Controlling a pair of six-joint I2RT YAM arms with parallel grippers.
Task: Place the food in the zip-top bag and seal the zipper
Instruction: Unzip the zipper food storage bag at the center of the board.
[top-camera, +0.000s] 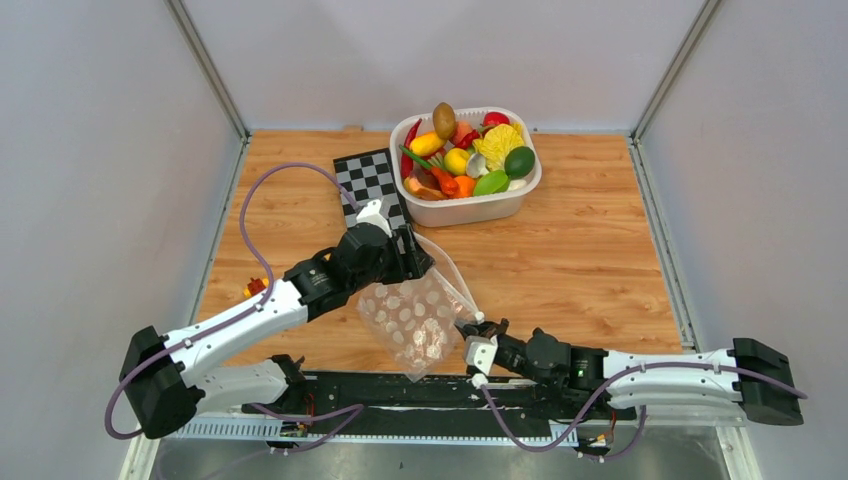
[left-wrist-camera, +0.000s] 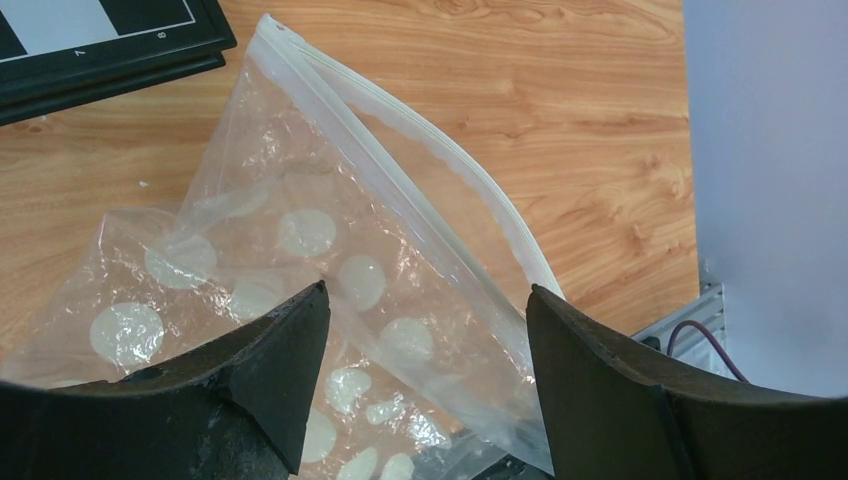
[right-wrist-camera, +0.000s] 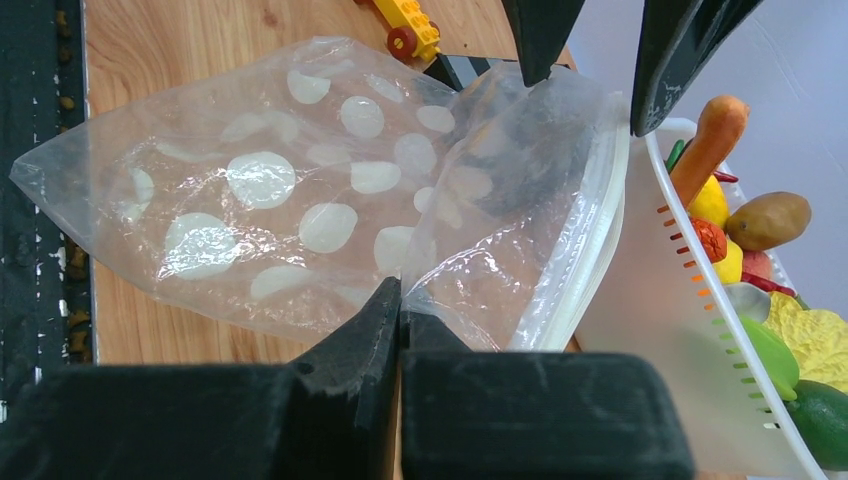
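Observation:
The zip-top bag (top-camera: 415, 320) hangs empty over the wood near the table's front, its mouth lifted and gaping. Its zipper (left-wrist-camera: 440, 160) curves as a whitish strip along the raised edge. My left gripper (top-camera: 418, 262) hovers over the mouth with jaws spread. In the left wrist view the left gripper (left-wrist-camera: 425, 305) has only dotted film between its fingers (left-wrist-camera: 290, 370). My right gripper (right-wrist-camera: 402, 300) is shut on the bag's (right-wrist-camera: 300, 190) near edge close to the zipper (right-wrist-camera: 590, 230). The food (top-camera: 465, 155) is piled in a white tub; a carrot (right-wrist-camera: 710, 140) and a potato (right-wrist-camera: 770, 220) show.
The white tub (top-camera: 470, 210) stands at the back centre, just beyond the bag. A chessboard (top-camera: 370, 185) lies to its left, partly under the left arm. A small yellow and red toy car (top-camera: 255, 288) sits by the left arm. Grey walls enclose three sides.

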